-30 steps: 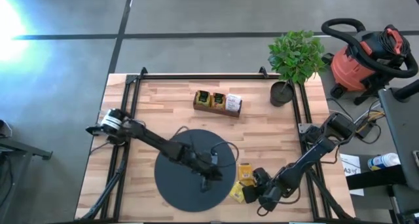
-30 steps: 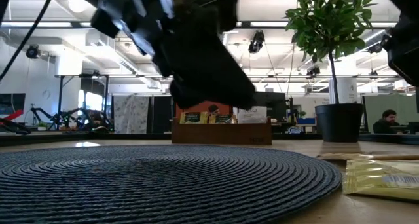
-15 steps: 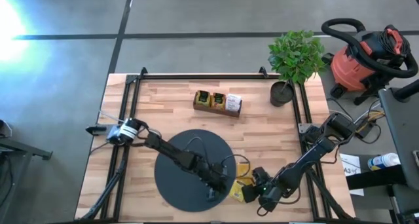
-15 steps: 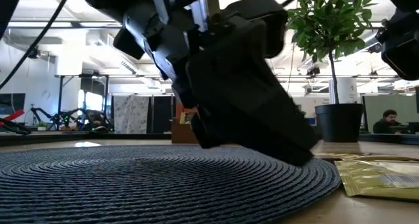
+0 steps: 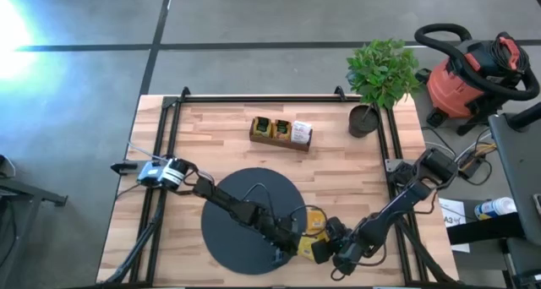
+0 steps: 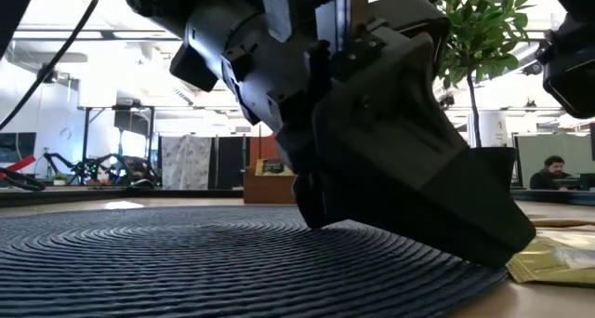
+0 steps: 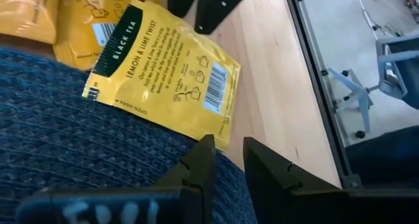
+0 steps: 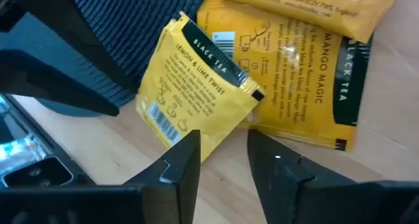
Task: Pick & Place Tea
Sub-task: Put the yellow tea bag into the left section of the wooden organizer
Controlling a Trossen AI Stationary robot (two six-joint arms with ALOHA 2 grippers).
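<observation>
Several yellow tea sachets (image 5: 314, 226) lie at the right rim of the black disc (image 5: 241, 226). The top one, marked lemon and lime (image 7: 163, 67) (image 8: 196, 86), rests partly on the disc and partly on the wood, overlapping a mango sachet (image 8: 308, 73). My left gripper (image 7: 228, 145) (image 5: 297, 242) reaches low across the disc, open by a narrow gap, its tips at that sachet's edge. My right gripper (image 8: 224, 142) (image 5: 334, 248) stands open over the sachet's opposite edge, slanting down from the table's right. Nothing lies between either pair of fingers. My left gripper has one fingertip (image 7: 206, 149) at the lemon and lime sachet's edge (image 7: 219, 129), slanting down over the disc. Whether it touches the sachet I cannot tell.
A brown wooden tray (image 5: 281, 131) with more sachets stands at the far middle. A potted plant (image 5: 372, 95) is at the far right corner. Black frame rails (image 5: 389, 154) run along the table's sides. A red vacuum (image 5: 473, 69) stands on the floor beyond.
My left gripper has moved across the disc toward the table's right and near edges, sinking low, until its tips reached the sachets. My right gripper has kept its place over them. The sachets lie as before.
</observation>
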